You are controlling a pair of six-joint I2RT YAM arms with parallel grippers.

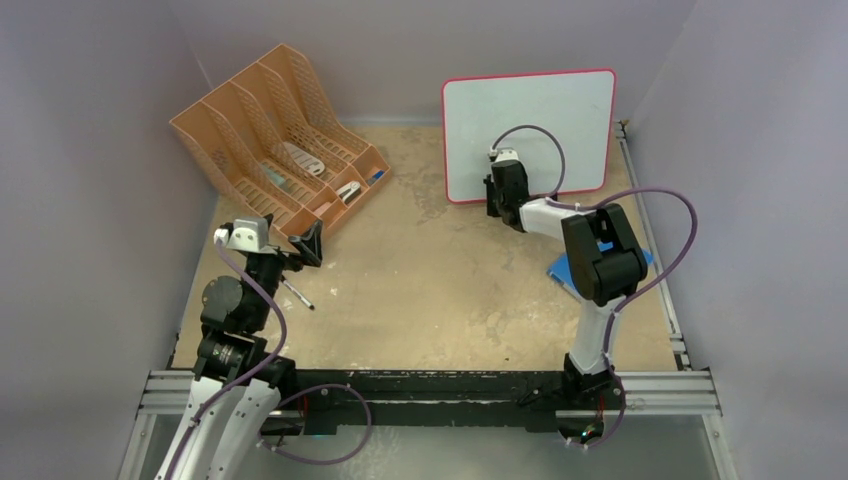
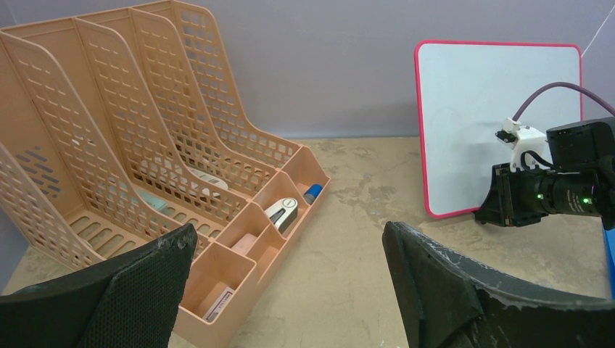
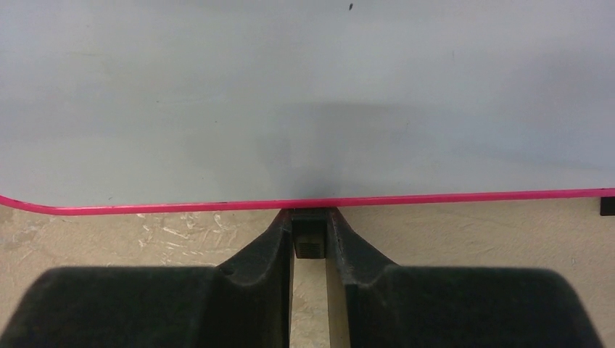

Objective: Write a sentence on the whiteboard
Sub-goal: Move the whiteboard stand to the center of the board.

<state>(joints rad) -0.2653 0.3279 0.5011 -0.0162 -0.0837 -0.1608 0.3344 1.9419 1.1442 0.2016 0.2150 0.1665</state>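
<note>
Whiteboard [image 1: 530,130], red-pink frame, rounded corners: upright on bench [image 1: 430,290], straight ahead of the right jaws, lower edge just above their tips. Face plain white save one small dark speck.

Right gripper [image 3: 310,230]: jaws narrow, apparently pinching black foot [image 3: 310,246] under the frame, though the contact is partly hidden. Second foot [image 3: 608,206] off to their right.

Left gripper [image 2: 289,243]: jaws wide, holding nothing, over the bench. Whiteboard lies ahead and to their right, well apart.

File organizer [image 2: 145,138], peach, perforated dividers: ahead and to the left of the left jaws. Front compartments hold white-grey stapler-like item [image 2: 281,212] and blue-capped item [image 2: 313,193].

Pen [image 1: 298,294], white with dark ends, thin: on bench behind the left jaws, beside the arm.

Blue pad [image 1: 566,270]: flat on bench behind the right jaws, partly under the arm.
</note>
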